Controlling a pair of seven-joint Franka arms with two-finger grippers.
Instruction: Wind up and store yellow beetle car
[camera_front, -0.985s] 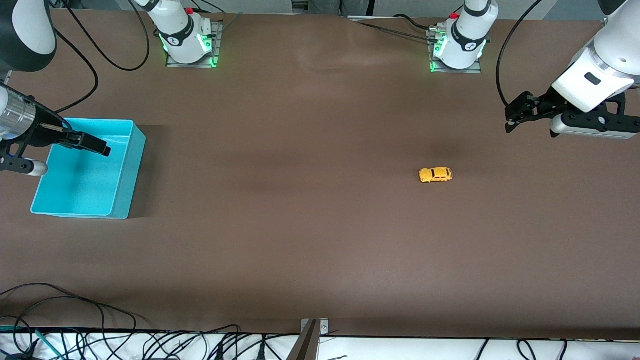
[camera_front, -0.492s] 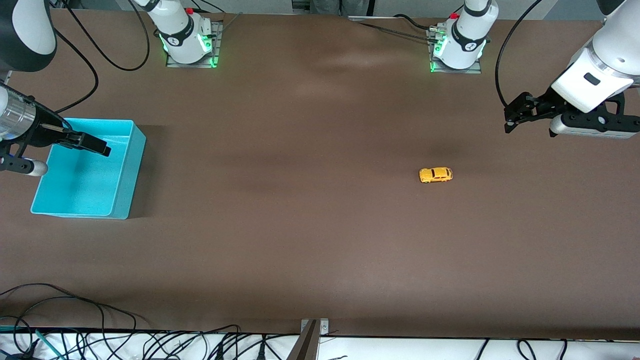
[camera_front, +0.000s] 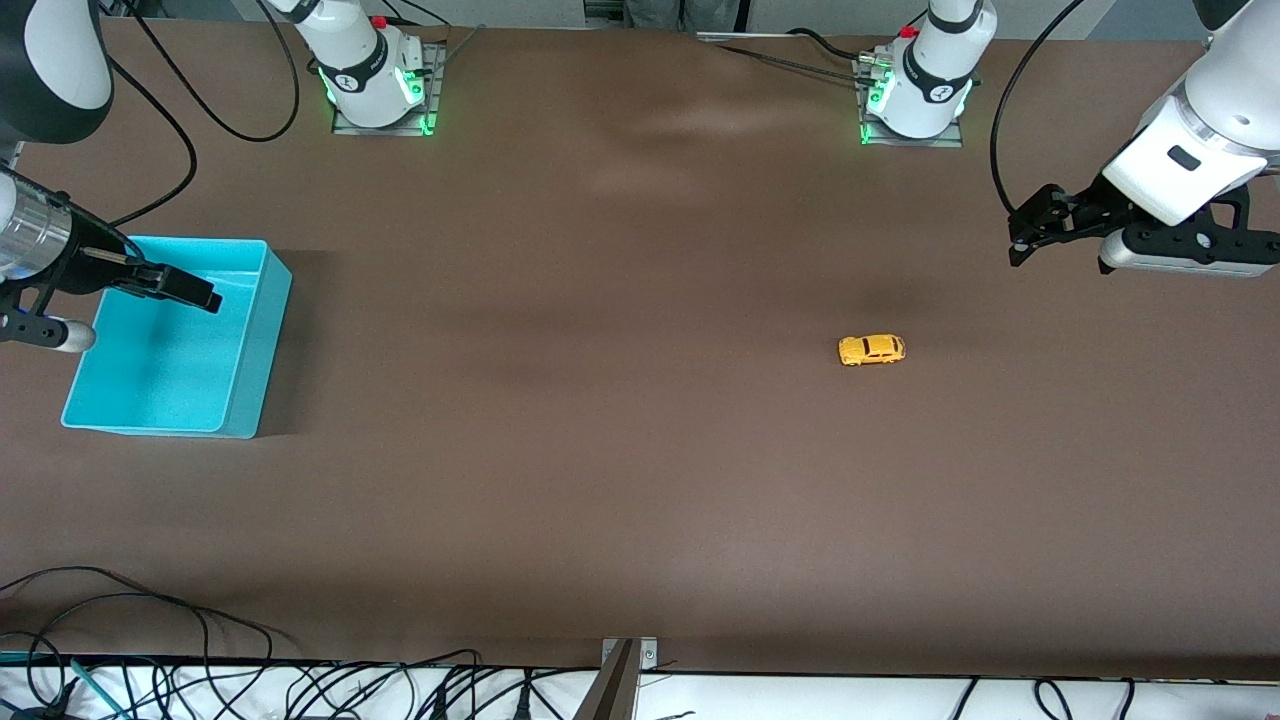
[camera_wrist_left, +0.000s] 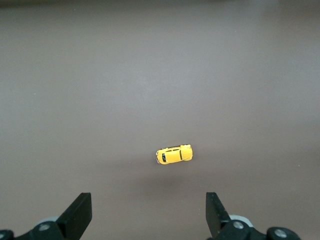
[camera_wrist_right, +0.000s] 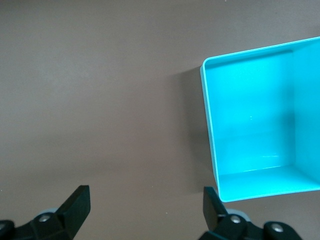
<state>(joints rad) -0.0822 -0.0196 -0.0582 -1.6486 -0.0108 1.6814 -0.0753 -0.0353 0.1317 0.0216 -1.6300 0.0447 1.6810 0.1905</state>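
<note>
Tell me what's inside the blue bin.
Nothing shows inside the blue bin: both views show only its bare turquoise floor and walls. In the front view the right pincer, open, hangs over it and covers a strip of the inside. The yellow beetle car sits out on the table.

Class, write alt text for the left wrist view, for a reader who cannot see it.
A tiny yellow beetle car sits alone on a brown table, wheels down. The left gripper hangs open above the table, its two dark fingertips framing the view's edge, well apart from the car and holding nothing.
</note>
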